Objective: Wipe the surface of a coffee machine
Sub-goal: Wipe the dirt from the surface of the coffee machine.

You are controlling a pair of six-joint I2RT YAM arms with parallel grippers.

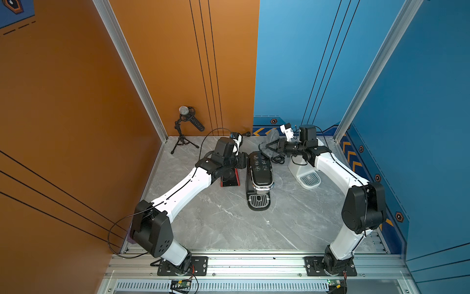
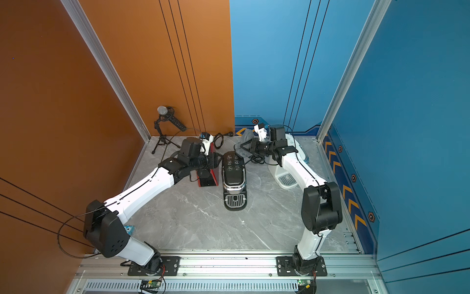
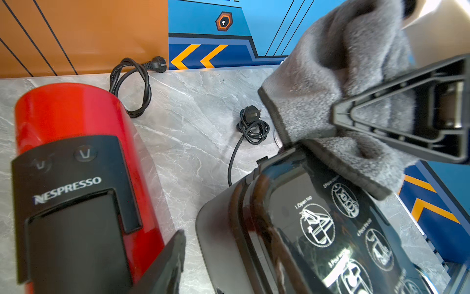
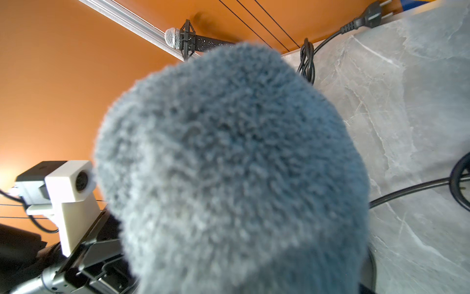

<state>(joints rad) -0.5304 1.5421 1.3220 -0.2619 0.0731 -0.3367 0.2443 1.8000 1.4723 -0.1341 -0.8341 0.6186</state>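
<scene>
The black coffee machine point(image 1: 259, 175) point(image 2: 232, 175) stands mid-table, its glossy top printed with white pictograms point(image 3: 318, 224). My right gripper point(image 1: 267, 147) point(image 2: 240, 147) is shut on a grey fluffy cloth point(image 1: 271, 140) point(image 3: 330, 84), which hangs over the machine's rear top edge and touches it. In the right wrist view the cloth point(image 4: 229, 165) hides the jaws. My left gripper point(image 1: 246, 160) point(image 3: 234, 234) is at the machine's rear left side. It is open, one finger point(image 3: 165, 264) lying between the black machine and the red one.
A red Nespresso machine point(image 3: 76, 152) point(image 1: 230, 179) stands close on the left, under my left wrist. A white machine point(image 1: 305, 175) stands at the right, behind my right arm. Coiled power cords point(image 3: 129, 86) point(image 3: 251, 127) lie behind. A microphone on a tripod point(image 1: 183, 112) occupies the back left corner.
</scene>
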